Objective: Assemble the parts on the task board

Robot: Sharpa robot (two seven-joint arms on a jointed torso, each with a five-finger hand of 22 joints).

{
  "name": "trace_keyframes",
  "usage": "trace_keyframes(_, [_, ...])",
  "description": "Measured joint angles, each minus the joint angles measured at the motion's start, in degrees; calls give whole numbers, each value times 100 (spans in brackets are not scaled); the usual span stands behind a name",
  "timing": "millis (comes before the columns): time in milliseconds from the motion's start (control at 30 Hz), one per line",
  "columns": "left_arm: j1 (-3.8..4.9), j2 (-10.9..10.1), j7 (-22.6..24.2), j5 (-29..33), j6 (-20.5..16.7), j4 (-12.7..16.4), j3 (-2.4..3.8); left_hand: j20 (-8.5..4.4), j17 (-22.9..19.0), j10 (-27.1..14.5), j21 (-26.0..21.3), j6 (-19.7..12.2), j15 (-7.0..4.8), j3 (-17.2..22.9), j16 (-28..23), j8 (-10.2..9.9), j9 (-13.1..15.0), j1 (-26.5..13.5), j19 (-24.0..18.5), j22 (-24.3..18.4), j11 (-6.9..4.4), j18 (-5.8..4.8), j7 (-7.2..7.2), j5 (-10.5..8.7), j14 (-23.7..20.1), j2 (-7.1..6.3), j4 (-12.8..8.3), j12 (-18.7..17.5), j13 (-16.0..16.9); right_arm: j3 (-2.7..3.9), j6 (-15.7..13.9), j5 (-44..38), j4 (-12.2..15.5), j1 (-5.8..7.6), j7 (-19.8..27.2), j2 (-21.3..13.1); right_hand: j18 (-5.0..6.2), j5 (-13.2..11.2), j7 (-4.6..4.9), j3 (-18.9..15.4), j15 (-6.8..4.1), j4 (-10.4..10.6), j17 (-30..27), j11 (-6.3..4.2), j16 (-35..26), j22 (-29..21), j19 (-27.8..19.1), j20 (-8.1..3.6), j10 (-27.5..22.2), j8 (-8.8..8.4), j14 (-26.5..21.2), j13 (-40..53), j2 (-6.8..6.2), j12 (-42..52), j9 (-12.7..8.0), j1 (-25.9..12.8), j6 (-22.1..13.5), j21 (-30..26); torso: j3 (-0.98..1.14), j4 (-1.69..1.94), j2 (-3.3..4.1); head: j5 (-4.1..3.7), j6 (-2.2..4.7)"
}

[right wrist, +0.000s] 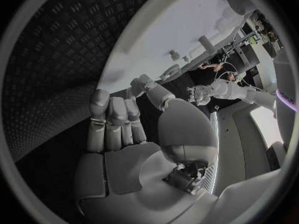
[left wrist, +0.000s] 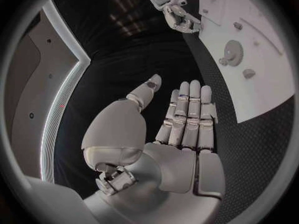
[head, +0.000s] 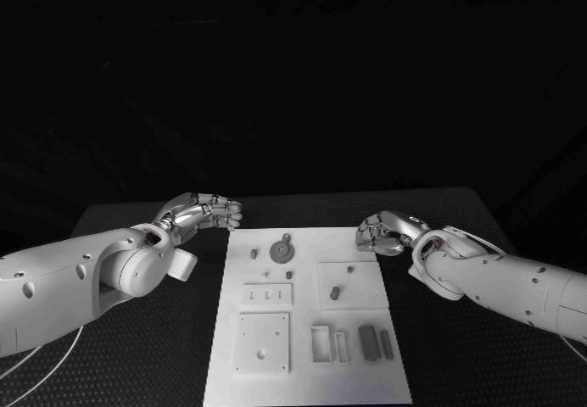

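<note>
The task board (head: 306, 339) is showing plain white against the black table (head: 440, 212), whose surface is carrying a fine woven, dotted pattern. Small grey parts are lying on the board: a round grey gear (head: 282, 249) near its far edge and dark grey bars (head: 368, 342) toward its near right corner. The left hand (head: 205, 212) and right hand (head: 382, 234) are gleaming silver on white arms.

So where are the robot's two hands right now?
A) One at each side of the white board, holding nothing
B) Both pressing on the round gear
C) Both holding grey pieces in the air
A: the left hand and right hand flank the board, both empty.
</note>
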Motion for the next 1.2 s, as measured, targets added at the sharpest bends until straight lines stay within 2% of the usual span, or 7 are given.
trace_keyframes(267, [31, 138, -574, -434, 61, -23, 8, -173, 156, 423, 115, 303, -144, -196, 157, 70, 66, -565, 175, 0, -192, 63, -139, -55, 284, -19, 294, 181, 114, 22, 166, -556, 663, 361, -628, 78, 3, -4, 0, 83, 0, 21, -1, -28, 0, 0, 13, -12, -28, 0, 1, -52, -11, -33, 0, 11, 0, 1, -7, -14, -20, 30, 71])
trace_keyframes(500, [76, 270, -1199, -922, 218, 17, 11, -316, 342, 689, 288, 439, -285, -333, 426, 70, 72, -1059, 357, -1, -331, 61, -193, -55, 486, -51, 634, 326, 228, 20, 406, -1150, 1116, 531, -1255, 354, 4, -5, 0, 122, 1, 28, -1, -21, 0, 0, 31, -13, -64, 0, 2, -91, -40, -72, 0, 40, 0, 1, -38, -45, -77, 99, 79])
trace_keyframes(667, [104, 362, -1531, -1262, 363, 85, 11, -316, 406, 689, 311, 475, -285, -400, 489, 70, 78, -1430, 357, -1, -331, 58, -198, -78, 486, -69, 923, 365, 260, 21, 544, -1454, 1248, 547, -1530, 686, 4, -5, 0, 138, 2, 12, -2, -21, 0, 0, 31, -13, -64, 0, 2, -109, -41, -94, 0, 40, 0, 0, -64, -53, -138, 188, 66])
trace_keyframes(800, [106, 407, -1720, -1474, 463, 134, 12, -336, 444, 709, 335, 512, -294, -395, 538, 70, 86, -1560, 378, -1, -351, 55, -226, -77, 477, -117, 1101, 365, 286, 11, 606, -1635, 1283, 546, -1663, 859, 4, -5, 0, 154, -2, 28, -2, -21, 0, 0, 42, -23, -64, 0, 6, -117, -48, -94, 0, 46, 0, 0, -85, -48, -176, 211, 47])
trace_keyframes(900, [107, 441, -1833, -1571, 527, 163, 11, -336, 473, 729, 352, 566, -309, -374, 578, 70, 94, -1655, 378, 3, -372, 55, -252, -77, 462, -91, 1231, 398, 310, 6, 630, -1739, 1296, 545, -1739, 946, 4, -10, 0, 174, -14, 16, -2, -21, 1, 0, 52, -32, -64, 0, 20, -117, -68, -94, 0, 66, 0, 0, -96, -40, -202, 219, 30])
trace_keyframes(1000, [107, 450, -1931, -1654, 579, 198, 10, -359, 490, 754, 355, 605, -309, -352, 604, 70, 106, -1655, 355, 3, -397, 53, -277, -77, 462, -91, 1254, 432, 325, 1, 641, -1825, 1329, 545, -1797, 1008, 3, -21, 0, 209, -13, 20, -2, -21, 1, 0, 61, -24, -64, 0, 21, -126, -80, -116, 0, 75, 0, 0, -106, -36, -218, 225, 19])
trace_keyframes(1200, [107, 463, -2080, -1776, 632, 250, 6, -359, 515, 781, 378, 654, -309, -352, 627, 70, 118, -1602, 355, 3, -424, 48, -286, -77, 462, -38, 1254, 432, 348, -10, 645, -1937, 1431, 545, -1868, 1085, 4, -21, 0, 247, -7, 26, -3, -21, 1, 0, 62, -24, -64, 0, 29, -131, -110, -116, 0, 46, 0, 0, -109, -35, -226, 247, 1])
